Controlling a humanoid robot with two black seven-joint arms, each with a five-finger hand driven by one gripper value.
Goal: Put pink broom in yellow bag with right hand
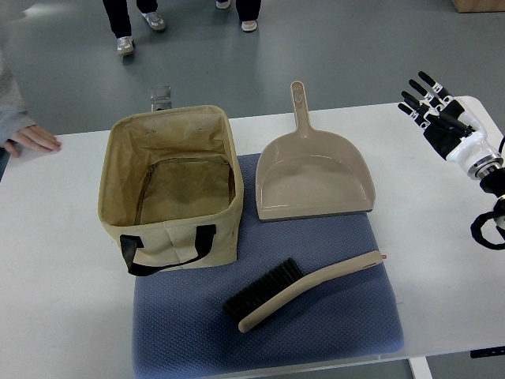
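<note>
A person's hand (33, 140) rests at the left edge. The bag (169, 189) stands open with nothing inside. Right of it lies a dustpan (313, 175). The broom (304, 290) lies on the blue mat (268, 324) below. The right hand (435, 106), upper right, has fingers spread, holding nothing

My right robot hand (430, 103) sits at the far right of the scene, its arm coming in from the right edge. The black fingers (416, 98) are spread and stretched out, pointing up and to the left, and they hold nothing. Behind them I see the black palm, then a white wrist cuff (472, 142) and a dark cable loop lower down. I see no left arm anywhere in the view.
</note>
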